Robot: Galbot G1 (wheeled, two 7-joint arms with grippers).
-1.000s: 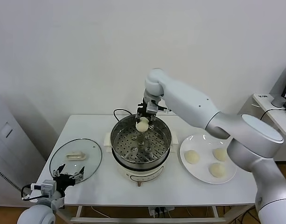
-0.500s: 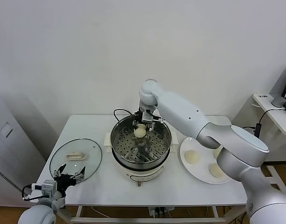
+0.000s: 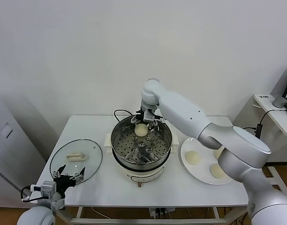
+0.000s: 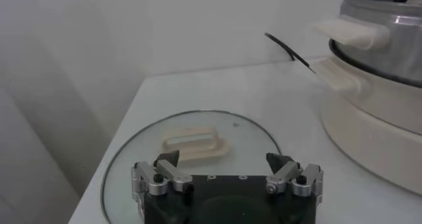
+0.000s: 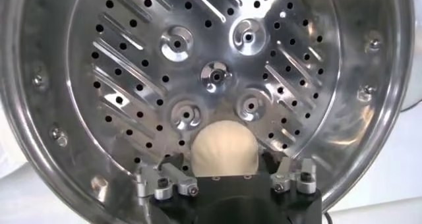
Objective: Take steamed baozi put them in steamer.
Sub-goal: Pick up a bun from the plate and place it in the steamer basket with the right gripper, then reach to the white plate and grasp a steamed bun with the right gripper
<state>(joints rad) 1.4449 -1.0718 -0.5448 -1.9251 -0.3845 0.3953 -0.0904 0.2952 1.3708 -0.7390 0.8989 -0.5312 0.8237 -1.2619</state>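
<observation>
Sitting mid-table, steamer (image 3: 141,145) is a shiny steel pot; one smooth cream baozi (image 3: 141,130) rests on its perforated tray at the back. Right gripper (image 3: 145,123), clamped a few seconds ago, now splayed around it. Left gripper (image 4: 227,172) open over glass lid (image 4: 132,166).

Steamer (image 3: 141,146): far rim partly hidden behind right gripper (image 3: 144,121); in right wrist view its rim is cut off by pic edges. Baozi (image 5: 223,151) in steamer: lower part hidden by gripper body, so contact w/ tray can't be told. On plate (image 3: 205,172) beside steamer, two of three buns partly hidden behind right forearm. Left gripper (image 4: 227,169): body cut off at pic edge.
</observation>
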